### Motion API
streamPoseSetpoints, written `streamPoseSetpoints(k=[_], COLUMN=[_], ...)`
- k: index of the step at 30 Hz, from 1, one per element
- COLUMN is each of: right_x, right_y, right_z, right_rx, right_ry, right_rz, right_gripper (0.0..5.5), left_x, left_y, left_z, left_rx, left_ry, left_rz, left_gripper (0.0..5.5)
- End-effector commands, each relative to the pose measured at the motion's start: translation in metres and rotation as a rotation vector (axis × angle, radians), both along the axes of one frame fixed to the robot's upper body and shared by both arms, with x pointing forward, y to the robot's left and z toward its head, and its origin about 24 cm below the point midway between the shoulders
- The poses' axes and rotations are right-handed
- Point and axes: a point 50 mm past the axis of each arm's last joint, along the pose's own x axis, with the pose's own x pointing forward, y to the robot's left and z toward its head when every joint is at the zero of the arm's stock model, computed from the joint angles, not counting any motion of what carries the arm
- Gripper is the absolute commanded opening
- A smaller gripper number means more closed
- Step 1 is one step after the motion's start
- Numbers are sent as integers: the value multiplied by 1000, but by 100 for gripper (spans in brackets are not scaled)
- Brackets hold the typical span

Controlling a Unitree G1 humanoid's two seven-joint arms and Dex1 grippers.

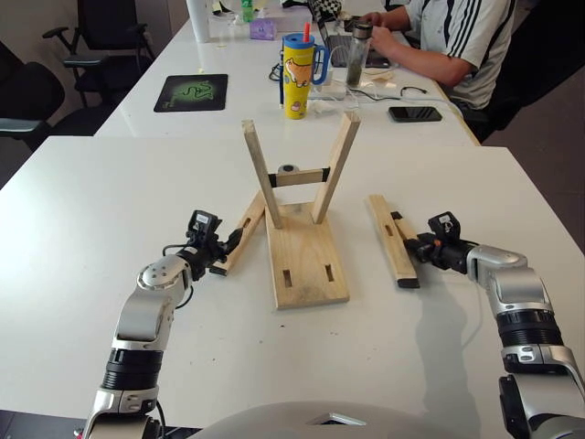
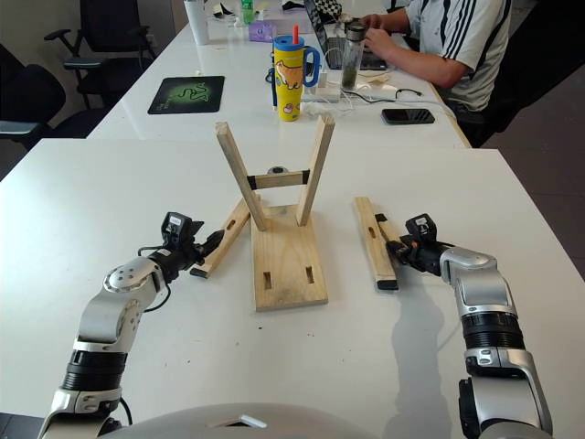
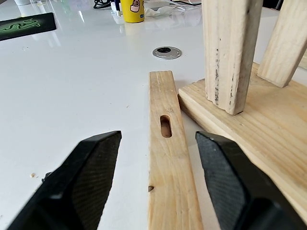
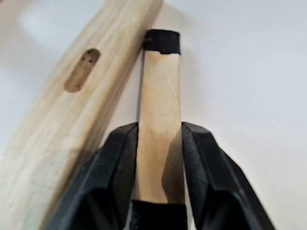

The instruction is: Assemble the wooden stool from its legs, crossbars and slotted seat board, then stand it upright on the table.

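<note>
half-built stool, second leg pair up next

seat board (image 1: 306, 256) lay flat mid-tabletop (image 1: 110, 210), underside up. two fitted legs (image 1: 260, 169) stood in its far slots, joined by a fitted crossbar (image 1: 300, 176). the two near slots were empty, so roughly half done by my read.

left pincer (image 3: 159, 141) was half open, fingers straddling the near end of the left loose leg (image 3: 168, 158) without touching it, holding nothing. that leg lay flat just left of the board, mortise hole up.

right pincer (image 4: 159, 127) was closed on the loose crossbar (image 4: 161, 81), fingers pressed on both its sides. the black-tipped bar rested on the tabletop right beside the right loose leg (image 1: 391, 240), to the right of the board.

step in hand looked like picking up parts for the second leg pair. next move probably needs the left pincer to close on its leg, then the crossbar tip lined up with the mortise hole. tight fit, small misalignment could jam.

surface was white and glossy, with a round cable grommet (image 3: 166, 52) beyond the board. a second table behind carried a yellow mug (image 1: 297, 75), black mouse pad (image 1: 191, 92), phone (image 1: 414, 113) and bottle (image 1: 357, 53). office chairs (image 1: 101, 37) at far left.
</note>
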Motion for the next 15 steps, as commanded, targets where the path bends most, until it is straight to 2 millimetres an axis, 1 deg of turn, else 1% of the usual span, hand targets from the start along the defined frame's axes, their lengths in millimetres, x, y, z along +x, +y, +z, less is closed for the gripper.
streamPoseSetpoints(k=[1, 2, 4, 6, 8, 10, 12, 13, 15], right_x=[6, 12, 27, 41, 50, 53, 50, 47, 39], right_y=[-5, -6, -10, -10, -3, 11, 31, 43, 66], right_z=[2, 10, 34, 67, 105, 139, 164, 174, 189], right_rx=[3, -6, -19, 24, 66, 124, 179, 213, 256], right_ry=[-12, -76, -254, -447, -643, -812, -925, -963, -1005], right_rz=[-76, -100, -160, -216, -222, -178, -83, -17, 107], right_gripper=[131, 131, 131, 131, 131, 131, 131, 131, 131], left_x=[2, 2, 4, 9, 14, 18, 18, 16, 7], left_y=[-1, -1, 1, 3, 7, 9, 7, 2, -11], left_z=[3, 4, 9, 19, 33, 52, 74, 86, 104], left_rx=[-18, -26, -52, -111, -198, -332, -501, -596, -746], left_ry=[-13, -21, -49, -102, -169, -246, -312, -335, -347], left_rz=[7, 12, 32, 70, 116, 150, 135, 86, -53], left_gripper=[288, 288, 288, 288, 288, 288, 288, 288, 288])
